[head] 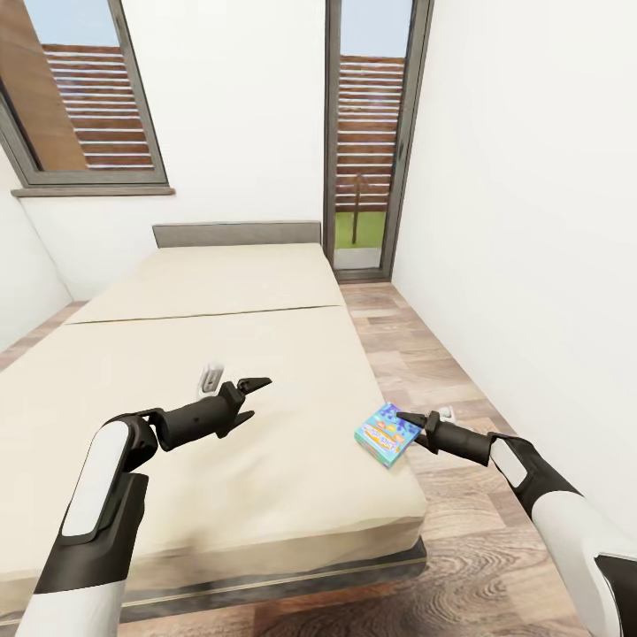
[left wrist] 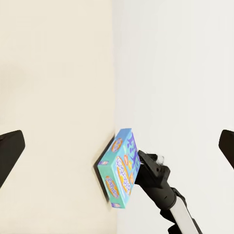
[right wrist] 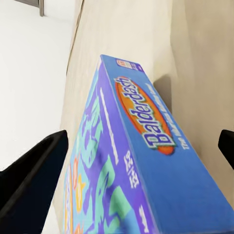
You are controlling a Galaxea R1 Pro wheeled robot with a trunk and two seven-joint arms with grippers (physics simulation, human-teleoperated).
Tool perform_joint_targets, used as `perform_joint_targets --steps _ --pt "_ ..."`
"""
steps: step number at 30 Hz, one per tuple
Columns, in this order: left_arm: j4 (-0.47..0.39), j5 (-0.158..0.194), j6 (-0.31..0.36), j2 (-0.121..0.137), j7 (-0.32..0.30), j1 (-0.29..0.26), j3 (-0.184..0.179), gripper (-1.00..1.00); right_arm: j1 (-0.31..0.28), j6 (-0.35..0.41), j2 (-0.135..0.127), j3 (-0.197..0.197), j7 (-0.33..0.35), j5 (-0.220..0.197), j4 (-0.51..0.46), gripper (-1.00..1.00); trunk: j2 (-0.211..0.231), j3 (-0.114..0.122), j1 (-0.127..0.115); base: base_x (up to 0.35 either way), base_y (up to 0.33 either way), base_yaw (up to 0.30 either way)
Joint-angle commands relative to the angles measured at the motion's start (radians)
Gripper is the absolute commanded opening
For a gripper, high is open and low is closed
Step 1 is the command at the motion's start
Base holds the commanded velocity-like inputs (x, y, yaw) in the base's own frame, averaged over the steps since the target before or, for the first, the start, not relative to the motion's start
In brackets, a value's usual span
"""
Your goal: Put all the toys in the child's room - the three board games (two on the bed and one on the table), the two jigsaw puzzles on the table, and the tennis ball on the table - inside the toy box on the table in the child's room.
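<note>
Beige bed (head: 221, 372) under both arms, I am reaching my right gripper (head: 409, 418), jaws spread wide, toward the Balderdash board game (head: 387, 433) at its right edge near the front corner, aiming to straddle it squarely, while my left gripper (head: 257, 386) is hovering agape.

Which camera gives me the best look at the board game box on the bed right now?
The right wrist view: the board game looms close between the open right hand's fingers, "Balderdash" readable. The head view shows it small at the bed's right edge, right hand at it. The left wrist view shows it whole but distant.
</note>
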Motion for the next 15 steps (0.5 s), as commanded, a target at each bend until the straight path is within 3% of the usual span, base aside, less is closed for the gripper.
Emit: perform_joint_targets --steps 1,15 --pt "0.000 0.010 0.004 -0.001 0.010 -0.001 0.002 1.00 0.000 0.015 0.029 -0.001 0.002 -0.009 0.000 -1.00 0.000 -0.001 0.000 0.000 0.000 0.003" --pt "0.000 0.010 0.004 0.000 0.010 -0.001 0.003 1.00 0.000 0.016 0.027 -0.001 0.005 -0.007 -0.001 -1.00 0.000 -0.001 0.000 0.000 0.000 0.001"
